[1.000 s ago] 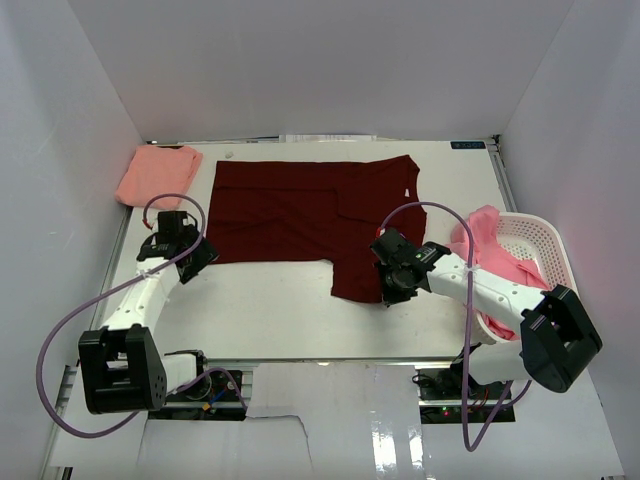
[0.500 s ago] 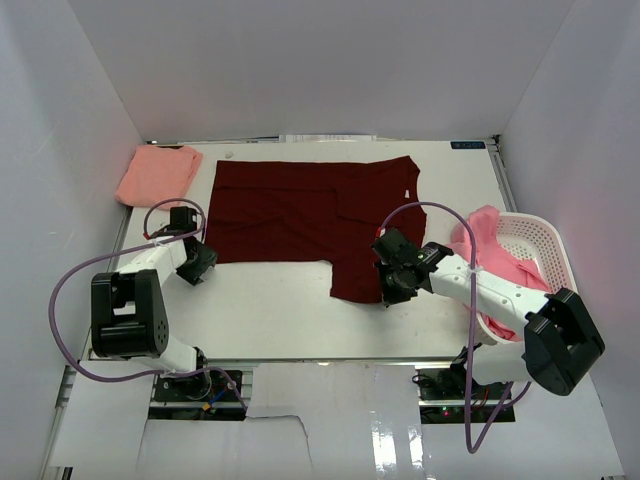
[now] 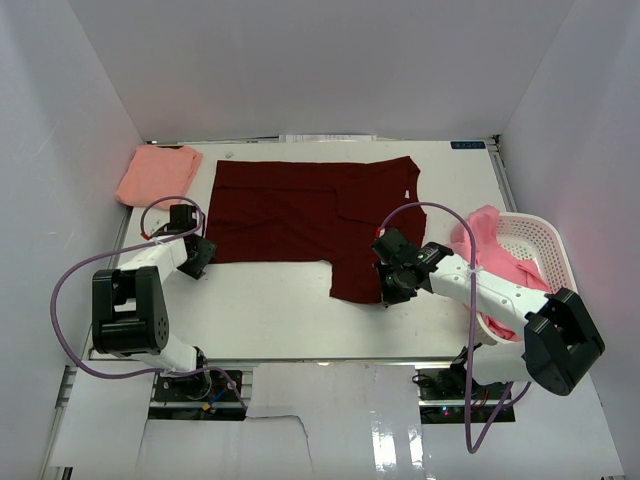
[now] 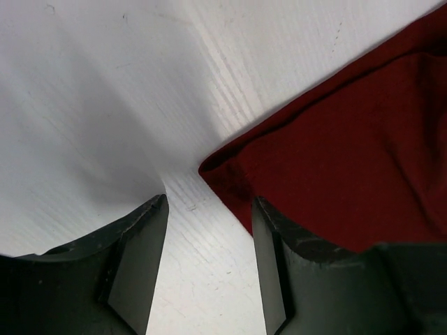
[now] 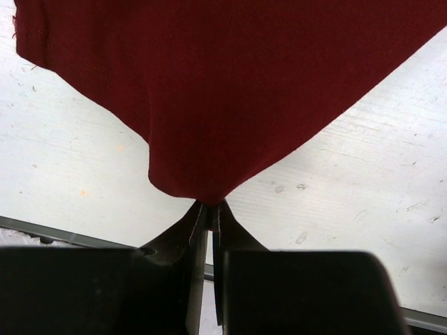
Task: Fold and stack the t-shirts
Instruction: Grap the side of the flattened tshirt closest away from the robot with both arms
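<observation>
Item: dark maroon cotton t-shirt [image 3: 300, 215], spread flat on white tabletop [image 3: 270, 310]. Near hem pinched in right gripper [image 5: 209, 208]. The left gripper [image 4: 208, 216] stands part-open, just short of the near left corner. Step: folding begins. Next: likely left closes on that corner.

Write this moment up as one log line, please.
left pincer: open, at maroon shirt corner | right pincer: shut on maroon shirt edge | coral shirt: folded, far left

white table [image 3: 270, 300] carries a spread maroon t-shirt [image 3: 290, 215], a salmon t-shirt [image 3: 155, 175] far-left, a basket [image 3: 537, 238] right.

Prob. lab: white-walled test booth [image 3: 300, 70]
</observation>
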### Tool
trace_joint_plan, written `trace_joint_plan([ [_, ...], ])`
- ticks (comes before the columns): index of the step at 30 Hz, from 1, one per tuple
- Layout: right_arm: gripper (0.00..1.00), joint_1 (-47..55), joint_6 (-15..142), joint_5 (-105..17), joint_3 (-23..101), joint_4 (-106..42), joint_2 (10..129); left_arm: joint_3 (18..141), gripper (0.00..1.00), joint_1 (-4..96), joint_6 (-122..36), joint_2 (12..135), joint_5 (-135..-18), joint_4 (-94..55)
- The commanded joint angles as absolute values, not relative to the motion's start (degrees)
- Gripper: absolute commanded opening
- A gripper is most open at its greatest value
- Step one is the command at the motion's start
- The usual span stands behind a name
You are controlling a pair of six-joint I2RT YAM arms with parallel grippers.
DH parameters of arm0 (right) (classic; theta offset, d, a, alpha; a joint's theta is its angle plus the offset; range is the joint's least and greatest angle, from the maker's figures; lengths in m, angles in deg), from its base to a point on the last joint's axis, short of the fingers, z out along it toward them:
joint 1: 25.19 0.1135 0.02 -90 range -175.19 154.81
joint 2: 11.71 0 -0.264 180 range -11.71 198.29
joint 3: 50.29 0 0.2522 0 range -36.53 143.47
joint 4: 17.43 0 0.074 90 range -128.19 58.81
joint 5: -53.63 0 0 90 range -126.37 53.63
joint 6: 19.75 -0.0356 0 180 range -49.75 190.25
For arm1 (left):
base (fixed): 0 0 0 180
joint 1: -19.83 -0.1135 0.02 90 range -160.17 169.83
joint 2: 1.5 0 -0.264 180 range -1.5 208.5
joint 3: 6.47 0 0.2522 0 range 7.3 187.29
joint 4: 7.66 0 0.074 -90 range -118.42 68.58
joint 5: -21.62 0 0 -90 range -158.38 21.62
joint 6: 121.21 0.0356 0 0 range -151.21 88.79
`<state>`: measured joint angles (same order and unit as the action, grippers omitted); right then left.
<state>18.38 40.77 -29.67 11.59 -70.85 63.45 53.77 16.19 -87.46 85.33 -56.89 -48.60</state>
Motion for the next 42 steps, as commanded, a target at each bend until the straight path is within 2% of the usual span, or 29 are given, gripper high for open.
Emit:
trace_joint_plan([
  [1,0.08,18.4,41.51,-30.65,11.64,-70.13,63.52,53.88,0.61,15.78,-89.13,86.22,-57.12,-46.56],
  [4,0.08,18.4,41.59,-30.83,11.72,-70.13,63.61,54.14,0.57,15.78,-90.09,87.27,-57.04,-45.94],
  [6,0.08,18.4,41.51,-30.92,12.08,-70.3,63.7,54.4,0.51,15.69,-90.62,88.24,-56.86,-45.76],
  [14,0.08,18.4,41.86,-31.09,12.87,-70.83,63.44,54.32,0.42,15.08,-91.33,88.86,-56.25,-45.33],
  [17,0.08,18.4,42.12,-30.66,13.66,-71.71,63.17,54.14,0.31,14.9,-91.33,88.59,-56.33,-45.33],
  [18,0.08,18.4,42.12,-30.65,14.44,-72.41,62.91,54.14,0.21,14.9,-91.06,88.42,-56.6,-45.41],
  [22,0.08,18.31,42.47,-31.27,16.38,-74.07,61.77,54.58,0.0,14.9,-89.48,87.45,-57.83,-45.76],
  [42,0.08,13.04,47.31,-34.26,23.76,-80.14,59.75,58.8,0.0,14.9,-85.0,81.56,-59.94,-52.79],
])
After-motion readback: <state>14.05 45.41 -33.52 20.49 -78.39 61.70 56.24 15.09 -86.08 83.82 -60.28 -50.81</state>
